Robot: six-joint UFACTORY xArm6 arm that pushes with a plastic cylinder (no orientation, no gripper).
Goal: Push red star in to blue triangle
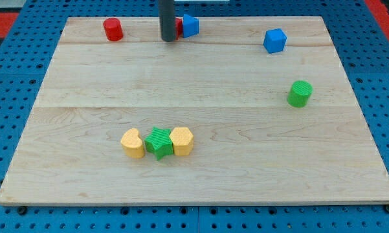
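My tip touches the board at the view's top, left of centre. A red block, mostly hidden behind the rod so its shape cannot be made out, sits just right of the tip. It touches the blue triangle on its right. The rod stands directly at the left side of this red block.
A red cylinder stands at the top left. A blue cube is at the top right, a green cylinder below it. Near the bottom, a yellow block, a green star and a yellow block sit in a row.
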